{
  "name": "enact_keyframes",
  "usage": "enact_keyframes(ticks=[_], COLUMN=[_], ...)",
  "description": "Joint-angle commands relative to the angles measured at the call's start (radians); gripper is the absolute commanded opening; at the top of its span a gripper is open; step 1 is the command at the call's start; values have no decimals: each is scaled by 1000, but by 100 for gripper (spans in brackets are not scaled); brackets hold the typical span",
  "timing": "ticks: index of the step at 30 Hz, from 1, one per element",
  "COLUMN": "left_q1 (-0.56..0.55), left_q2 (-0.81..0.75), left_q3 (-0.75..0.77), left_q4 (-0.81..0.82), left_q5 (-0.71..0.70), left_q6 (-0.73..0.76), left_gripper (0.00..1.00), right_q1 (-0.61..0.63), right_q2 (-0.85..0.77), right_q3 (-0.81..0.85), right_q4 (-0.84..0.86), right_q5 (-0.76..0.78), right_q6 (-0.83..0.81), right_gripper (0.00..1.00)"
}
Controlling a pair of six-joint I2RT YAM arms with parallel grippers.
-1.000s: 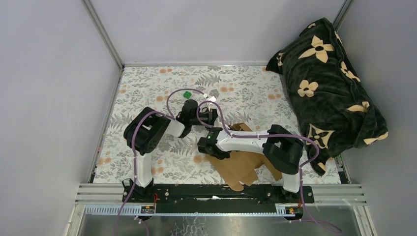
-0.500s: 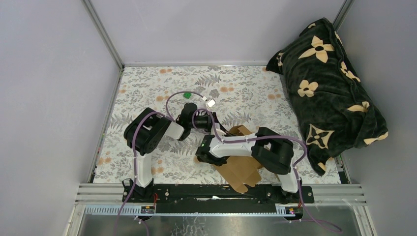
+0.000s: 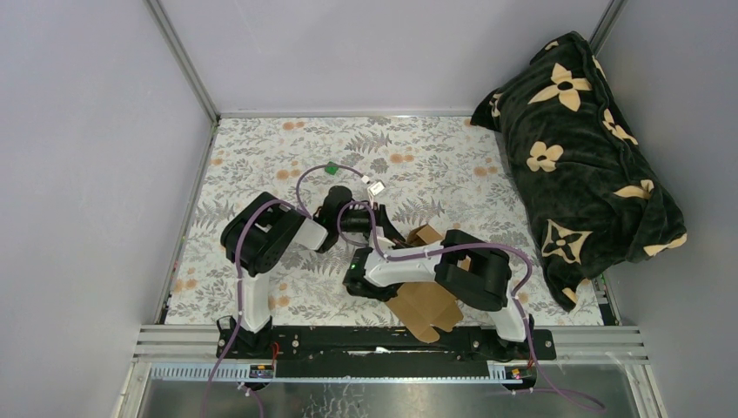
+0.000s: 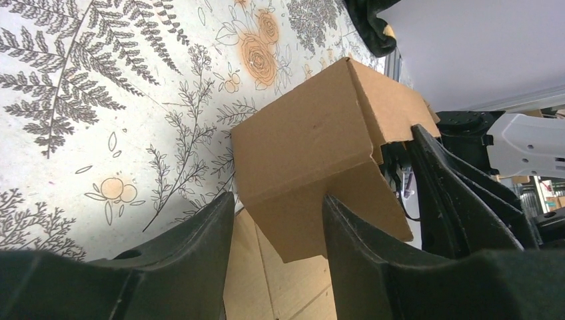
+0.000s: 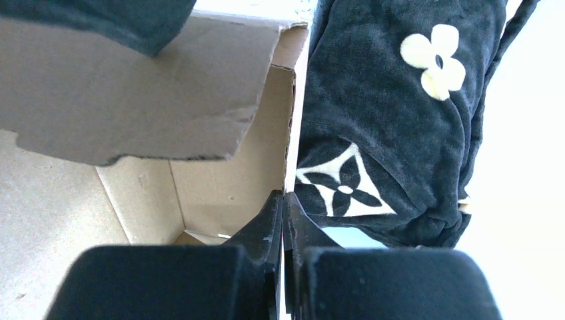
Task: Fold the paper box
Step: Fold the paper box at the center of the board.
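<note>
Currently: left gripper (image 4: 278, 200): jaws parted midway, folded corner panel of paper box (image 4: 306, 147) standing in gap between fingers; pad contact unclear. Right gripper (image 5: 283, 197): jaws pressed together, thin edge of box wall between; box inner wall and ragged-edged flap left of tips, dark flower-print blanket (image 5: 386, 100) right of tips. Floral tablecloth (image 4: 100, 100) beyond left jaws, under box.
</note>
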Motion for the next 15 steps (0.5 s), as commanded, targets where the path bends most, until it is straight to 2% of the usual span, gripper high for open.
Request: enact_keyframes(ticks=[1, 6, 15], left_q1=[-39, -75, -113], left_q2=[-23, -12, -9], left_q3=[7, 39, 65], left_q4=[-27, -132, -150], left_q5=[-30, -79, -156], left_q6=[91, 147, 183], left_gripper=[58, 57, 58], right_q1=[10, 10, 10], right_q2=[-57, -76, -113], right_q3=[-12, -35, -63], right_q4=[96, 149, 222], right_q5=[-36, -74, -131], right_q6=[-20, -49, -106], right_gripper=[0, 0, 0])
